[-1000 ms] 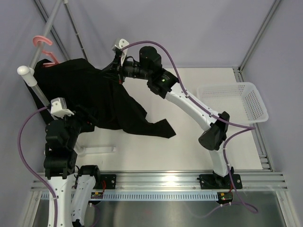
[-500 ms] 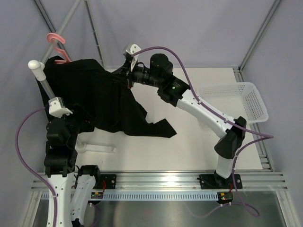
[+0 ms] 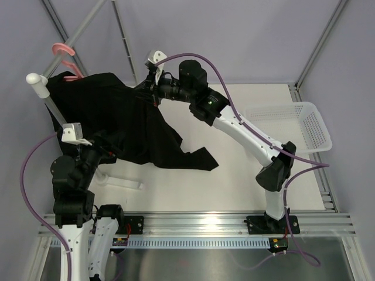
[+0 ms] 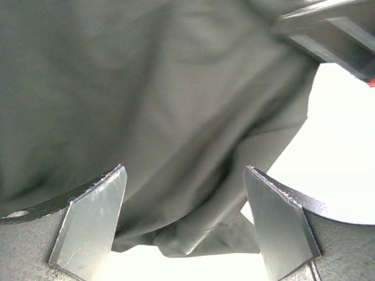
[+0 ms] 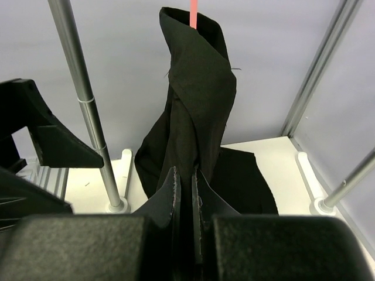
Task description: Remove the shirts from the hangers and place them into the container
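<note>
A black shirt (image 3: 126,120) hangs from a pink hanger (image 3: 65,54) on the rack at the far left, its hem trailing onto the table. My right gripper (image 3: 147,93) is shut on a fold at the shirt's upper right edge. In the right wrist view the fingers (image 5: 173,193) pinch the cloth (image 5: 196,88), and a strip of the hanger (image 5: 193,14) shows above. My left gripper (image 3: 111,149) stands open at the shirt's lower left. In its wrist view the shirt (image 4: 152,99) hangs between the wide-apart fingers (image 4: 94,222). The white container (image 3: 293,124) sits at the right edge.
The white rack pole (image 3: 50,105) with a round knob leans at the left, and its foot bar (image 3: 120,184) lies on the table. Grey frame poles (image 5: 82,93) stand behind the shirt. The arm bases sit on a metal rail (image 3: 199,222) at the near edge.
My right gripper pulled the shirt rightward, then eased back left, still shut on it. The rack top and hanger shifted with it. The left arm rose a little, its gripper a little wider.
</note>
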You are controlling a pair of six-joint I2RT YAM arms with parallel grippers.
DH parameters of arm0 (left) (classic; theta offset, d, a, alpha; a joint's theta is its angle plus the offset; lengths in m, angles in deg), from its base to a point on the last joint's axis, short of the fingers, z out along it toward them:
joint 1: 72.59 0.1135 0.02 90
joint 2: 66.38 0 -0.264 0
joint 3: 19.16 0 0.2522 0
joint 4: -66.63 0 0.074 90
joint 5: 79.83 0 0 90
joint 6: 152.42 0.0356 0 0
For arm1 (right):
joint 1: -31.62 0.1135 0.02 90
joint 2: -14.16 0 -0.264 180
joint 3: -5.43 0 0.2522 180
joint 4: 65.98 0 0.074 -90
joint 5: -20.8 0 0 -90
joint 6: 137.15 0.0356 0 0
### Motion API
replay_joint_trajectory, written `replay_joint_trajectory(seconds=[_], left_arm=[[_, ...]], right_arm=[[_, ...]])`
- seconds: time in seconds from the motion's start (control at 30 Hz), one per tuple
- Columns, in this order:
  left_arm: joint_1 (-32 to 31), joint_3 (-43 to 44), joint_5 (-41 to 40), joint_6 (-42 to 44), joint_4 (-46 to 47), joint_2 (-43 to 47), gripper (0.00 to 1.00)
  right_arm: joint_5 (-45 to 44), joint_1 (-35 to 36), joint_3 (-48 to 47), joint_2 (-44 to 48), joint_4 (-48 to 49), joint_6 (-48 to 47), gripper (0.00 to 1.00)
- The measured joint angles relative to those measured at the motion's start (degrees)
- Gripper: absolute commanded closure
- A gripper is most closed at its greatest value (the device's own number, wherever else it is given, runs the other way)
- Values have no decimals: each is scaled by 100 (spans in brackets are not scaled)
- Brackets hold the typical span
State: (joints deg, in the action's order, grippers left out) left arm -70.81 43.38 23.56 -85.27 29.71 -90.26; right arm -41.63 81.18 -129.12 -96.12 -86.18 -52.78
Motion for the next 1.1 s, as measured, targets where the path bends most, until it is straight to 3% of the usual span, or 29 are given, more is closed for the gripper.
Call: replay_joint_trajectory(seconds=[0.23, 0.47, 0.77, 1.1], left_arm=[[0, -4, 503, 105, 358, 109, 12], [0, -33, 664, 199, 337, 372, 12], [0, -142, 881, 208, 245, 566, 13], [0, -354, 903, 136, 214, 822, 16]], right_arm=[[529, -55, -1102, -592, -614, -146, 100], [1906, -389, -3056, -1705, -1423, -160, 100], [3300, -673, -3641, -2643, 39, 1392, 100], [3259, -656, -3729, -2865, 1038, 1847, 100]])
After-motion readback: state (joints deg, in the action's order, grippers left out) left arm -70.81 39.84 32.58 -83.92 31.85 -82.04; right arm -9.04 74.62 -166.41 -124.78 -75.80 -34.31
